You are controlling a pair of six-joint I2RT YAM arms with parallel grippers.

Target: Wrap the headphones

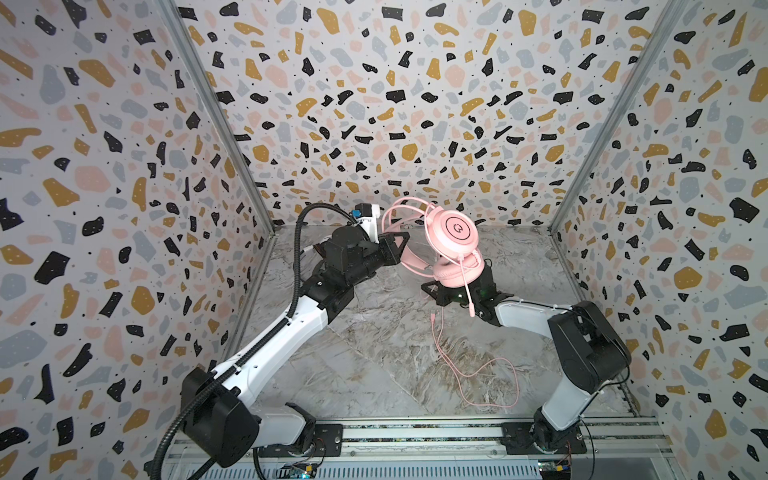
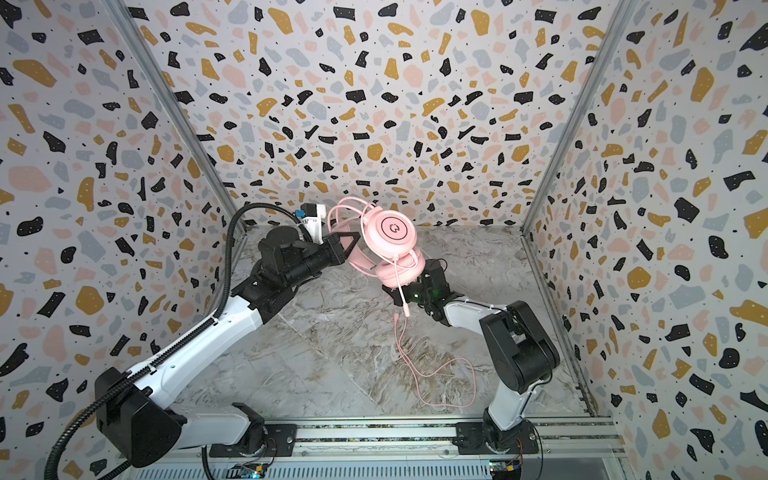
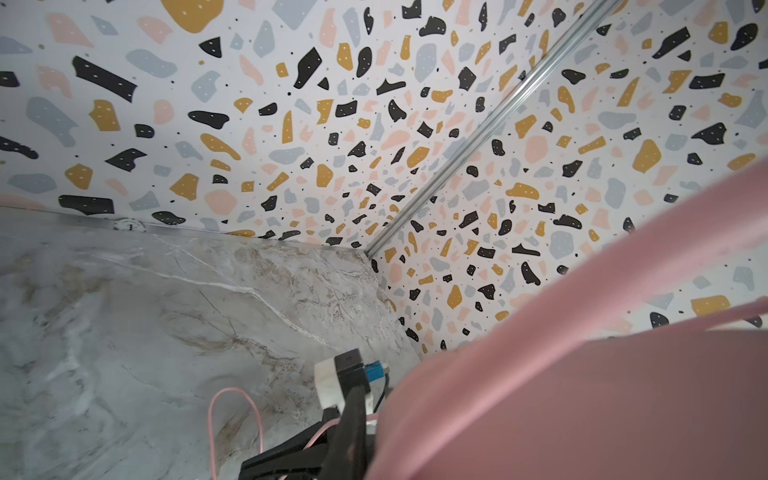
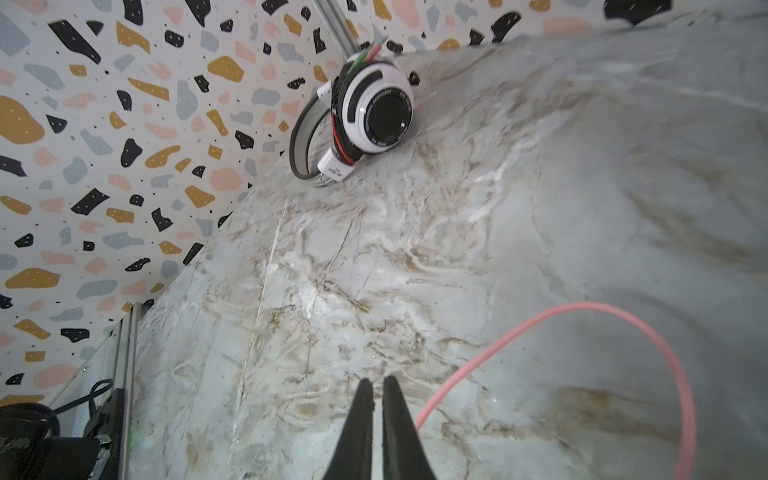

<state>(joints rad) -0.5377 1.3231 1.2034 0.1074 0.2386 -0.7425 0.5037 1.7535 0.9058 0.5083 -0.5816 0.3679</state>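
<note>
1. Two jobs need sharing here. The left gripper [image 1: 400, 248] is pressed together on the headband [image 1: 415, 269] of the pink headset [image 1: 455, 230]. It should hold that pinch firm and level while the other arm does the winding.
2. The right gripper [image 4: 377, 399] is squeezed almost closed, with nothing seen between its tips. I judge it should catch the loose cable [image 1: 478, 374] close to the headset rather than far down, so each turn lies snug.
3. New turns should sit beside the loops near the band, pulled lightly and kept clear of the microphone arm [image 1: 467, 291].
4. The pink headset hangs in the air over the middle of the table [image 1: 374, 353], between both grippers. Its lower ear cup [image 1: 457, 272] is just above the right wrist, and I cannot tell whether it rests there.
5. It is glossy pink with round cups, and the rest of the cable trails in a curl on the table.
6. The white headset [image 4: 374, 112] lies in the far corner, its cord looking bundled.
</note>
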